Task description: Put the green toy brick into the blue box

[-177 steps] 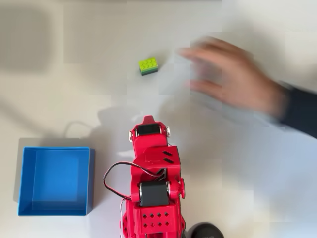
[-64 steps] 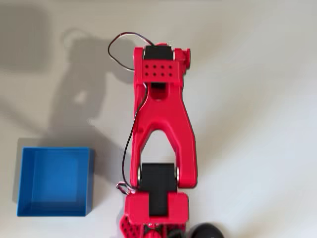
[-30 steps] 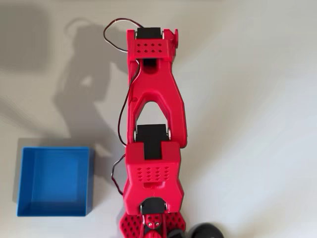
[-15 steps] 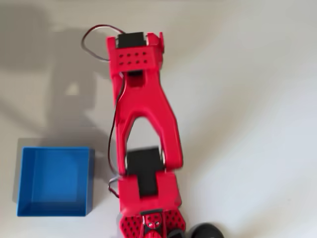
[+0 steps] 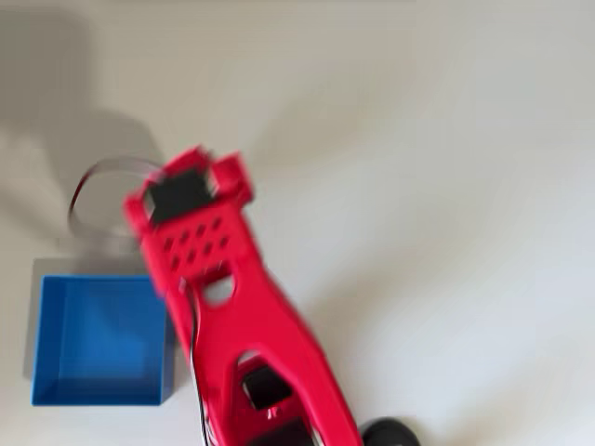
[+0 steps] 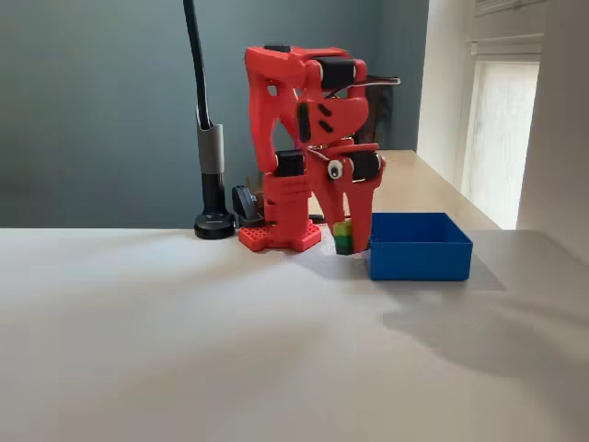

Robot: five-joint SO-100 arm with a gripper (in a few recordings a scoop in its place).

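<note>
On white table (image 6: 184, 350), blue box (image 6: 419, 247).

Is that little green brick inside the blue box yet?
Not yet. In the fixed view the green toy brick sits between the gripper's fingers, just left of the blue box, outside its wall.

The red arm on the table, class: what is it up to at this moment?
The red arm is carrying the green brick towards the blue box. In the fixed view the gripper is shut on the brick, holding it just beside the box's near wall, not yet over the inside. In the overhead view the arm reaches over to the box's upper corner, and the box looks empty. The brick has not been dropped in yet.
</note>
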